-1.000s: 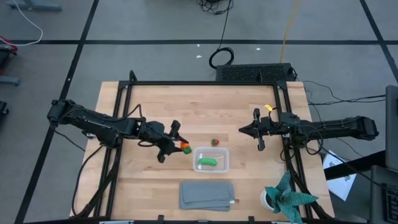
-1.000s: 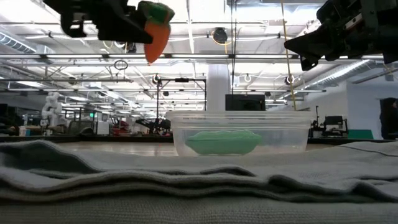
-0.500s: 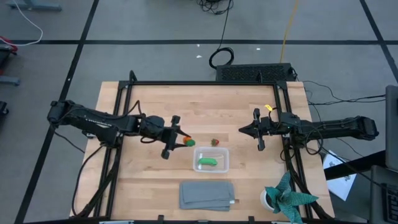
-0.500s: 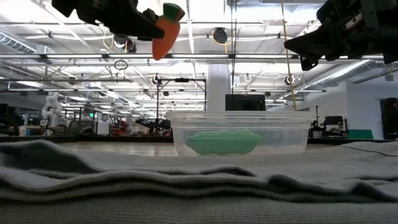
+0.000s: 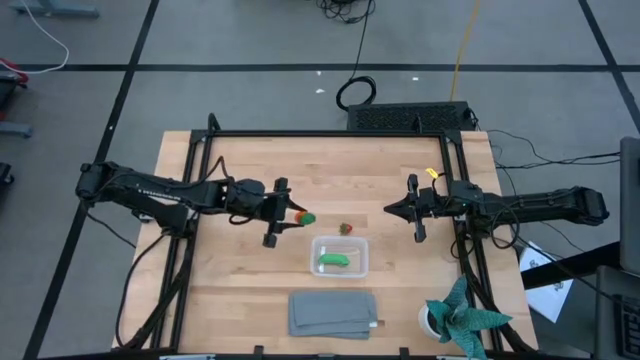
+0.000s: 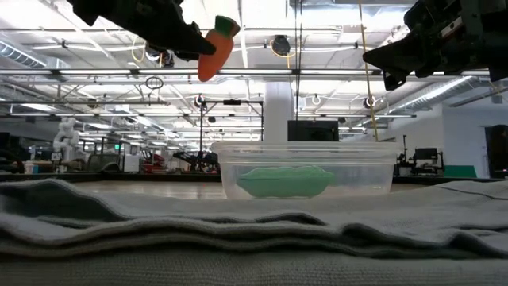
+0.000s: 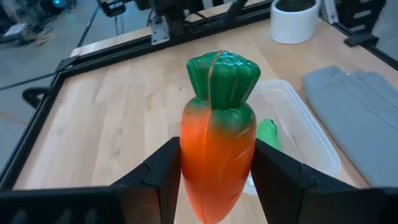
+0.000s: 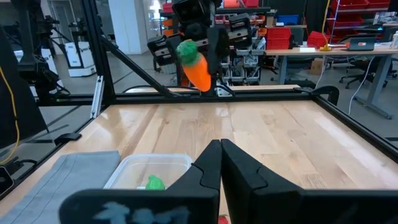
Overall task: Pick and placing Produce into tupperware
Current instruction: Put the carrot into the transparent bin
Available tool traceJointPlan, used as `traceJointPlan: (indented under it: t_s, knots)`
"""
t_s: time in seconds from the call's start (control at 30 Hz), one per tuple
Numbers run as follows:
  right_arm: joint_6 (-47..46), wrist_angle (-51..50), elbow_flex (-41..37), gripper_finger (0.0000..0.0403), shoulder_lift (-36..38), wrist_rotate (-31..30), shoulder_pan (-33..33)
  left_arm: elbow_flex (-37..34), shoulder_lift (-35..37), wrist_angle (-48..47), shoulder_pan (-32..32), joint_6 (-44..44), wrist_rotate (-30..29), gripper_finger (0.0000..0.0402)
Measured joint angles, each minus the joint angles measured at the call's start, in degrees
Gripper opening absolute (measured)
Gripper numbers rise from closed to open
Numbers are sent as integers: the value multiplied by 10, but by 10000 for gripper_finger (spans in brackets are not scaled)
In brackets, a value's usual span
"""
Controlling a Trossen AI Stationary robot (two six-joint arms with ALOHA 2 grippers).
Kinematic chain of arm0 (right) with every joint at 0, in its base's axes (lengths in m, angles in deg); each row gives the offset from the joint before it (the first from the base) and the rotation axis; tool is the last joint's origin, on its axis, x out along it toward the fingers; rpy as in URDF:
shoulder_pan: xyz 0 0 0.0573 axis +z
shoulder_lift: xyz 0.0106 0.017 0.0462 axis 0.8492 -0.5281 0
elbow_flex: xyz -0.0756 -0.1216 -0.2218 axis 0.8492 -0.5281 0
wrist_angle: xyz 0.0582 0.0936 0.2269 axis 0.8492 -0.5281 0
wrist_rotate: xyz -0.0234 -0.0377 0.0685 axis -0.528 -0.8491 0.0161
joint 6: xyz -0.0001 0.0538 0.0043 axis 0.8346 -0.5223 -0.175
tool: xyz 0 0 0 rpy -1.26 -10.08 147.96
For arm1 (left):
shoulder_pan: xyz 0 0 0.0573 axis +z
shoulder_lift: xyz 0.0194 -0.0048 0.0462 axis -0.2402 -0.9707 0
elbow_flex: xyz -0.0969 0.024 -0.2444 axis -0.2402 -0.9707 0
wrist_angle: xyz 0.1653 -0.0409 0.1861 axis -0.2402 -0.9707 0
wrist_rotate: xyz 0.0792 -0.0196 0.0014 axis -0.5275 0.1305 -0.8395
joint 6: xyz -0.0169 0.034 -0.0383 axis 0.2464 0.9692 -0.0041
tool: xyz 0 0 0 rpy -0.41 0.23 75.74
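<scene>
My left gripper (image 5: pixel 287 213) is shut on the orange carrot with a green top (image 5: pixel 302 216), high above the table and just to the far left of the clear tupperware (image 5: pixel 339 257). The carrot also shows in the low view (image 6: pixel 216 49) and the left wrist view (image 7: pixel 217 137). The green pod (image 5: pixel 333 260) lies inside the tupperware. The small reddish-brown piece (image 5: pixel 346 229) lies on the table beside the tupperware's far edge. My right gripper (image 5: pixel 408 208) is shut and empty, hovering at the right. My left gripper pinches the carrot's orange body (image 7: pixel 214 168) between its two fingers (image 7: pixel 165 171), one on each side. The fingers come roughly level from the table's left. The carrot is lifted clear, its green top (image 7: pixel 222 74) pointing away from the gripper.
A folded grey cloth (image 5: pixel 333 313) lies near the table's front edge, below the tupperware. A white cup with a teal paper plant (image 5: pixel 455 318) stands at the front right. Bare wood lies between the two grippers.
My left gripper has carried the carrot up and toward the table's far edge and a little to the right, away from the tupperware's left rim. The carrot has tipped, its green top now leaning more to the right.
</scene>
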Motion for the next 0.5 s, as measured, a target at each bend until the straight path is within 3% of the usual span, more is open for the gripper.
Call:
traceJointPlan:
  t_s: [0.17, 0.5]
  knots:
    - [0, 0, 0, 0, 0, 0, 0, 0, -6, 27, 0, -65, -52, 168]
    - [2, 0, 0, 0, 0, 0, 0, 1, -23, 123, 0, -68, -54, 168]
